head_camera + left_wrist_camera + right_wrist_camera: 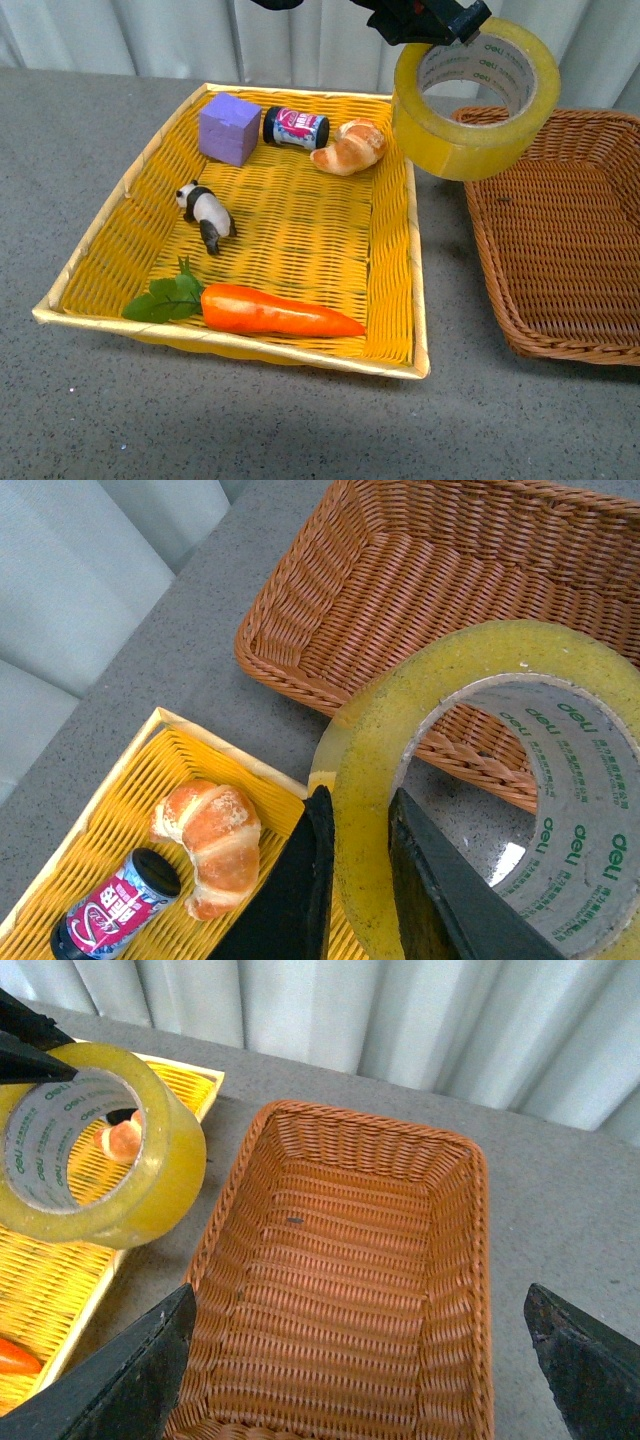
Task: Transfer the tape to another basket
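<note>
My left gripper (440, 30) is shut on the wall of the yellow tape roll (475, 100) and holds it in the air, over the gap between the yellow tray (110, 200) and the brown wicker basket (560, 240). In the left wrist view the two black fingers (300, 890) pinch the tape's wall (365, 780), one outside and one inside the core, with the basket (400, 590) beyond. In the right wrist view the tape (95, 1150) hangs beside the basket's far-left rim. My right gripper (355, 1360) is open and empty above the basket.
The yellow tray holds a purple block (228, 128), a small jar (295, 128), a croissant (350, 147), a toy panda (207, 215) and a toy carrot (270, 310). The brown basket's inside shows nothing in it. A grey curtain hangs behind the table.
</note>
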`<state>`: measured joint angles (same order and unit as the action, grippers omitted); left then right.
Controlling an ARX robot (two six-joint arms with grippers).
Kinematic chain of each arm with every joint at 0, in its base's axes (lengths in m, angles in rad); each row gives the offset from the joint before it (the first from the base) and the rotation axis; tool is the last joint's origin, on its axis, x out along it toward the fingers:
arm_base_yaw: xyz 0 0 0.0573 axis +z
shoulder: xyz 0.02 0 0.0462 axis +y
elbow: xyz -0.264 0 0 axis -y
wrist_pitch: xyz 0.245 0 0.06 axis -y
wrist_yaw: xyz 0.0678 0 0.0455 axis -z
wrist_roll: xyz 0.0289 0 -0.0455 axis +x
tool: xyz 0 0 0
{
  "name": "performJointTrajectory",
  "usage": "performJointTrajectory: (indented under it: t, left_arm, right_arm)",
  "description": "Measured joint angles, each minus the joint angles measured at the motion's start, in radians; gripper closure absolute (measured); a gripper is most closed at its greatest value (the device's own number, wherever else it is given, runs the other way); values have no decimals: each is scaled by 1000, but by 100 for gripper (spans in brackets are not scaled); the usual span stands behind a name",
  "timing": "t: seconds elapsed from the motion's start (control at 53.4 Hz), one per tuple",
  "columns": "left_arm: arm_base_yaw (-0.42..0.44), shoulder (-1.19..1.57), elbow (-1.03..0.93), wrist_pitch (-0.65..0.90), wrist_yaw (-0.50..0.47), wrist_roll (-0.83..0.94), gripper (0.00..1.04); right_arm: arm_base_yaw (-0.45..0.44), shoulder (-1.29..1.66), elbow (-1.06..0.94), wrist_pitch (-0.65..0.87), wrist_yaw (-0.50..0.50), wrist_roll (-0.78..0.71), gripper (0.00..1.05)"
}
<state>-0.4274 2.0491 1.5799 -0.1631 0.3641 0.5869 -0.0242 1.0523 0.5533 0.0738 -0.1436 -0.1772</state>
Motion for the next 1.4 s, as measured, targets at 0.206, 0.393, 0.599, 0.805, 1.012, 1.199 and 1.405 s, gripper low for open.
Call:
performJointTrajectory:
  t: [0.206,0.393,0.599,0.805,1.012,1.199,1.405]
  left_arm:
    - [0,0,0,0,0,0,92]
    - [0,0,0,0,0,0,92]
    - [0,0,0,0,0,0,92]
    - [0,0,0,0,0,0,92]
    - [0,0,0,0,0,1,92]
    - [0,0,0,0,0,1,92]
    - [0,0,0,0,-1,1,92]
  right_arm:
    - [97,319,259,-52,3,8,9]
    - [154,460,397,-108,12,6,9]
    - [193,562,472,-160,36,0,9]
    - [204,634,514,-179,49,-3,9]
    - [206,679,550,-179,51,10,12]
    - [211,679,553,-182,43,30,42]
    - [223,680,553,-192,32,50,73]
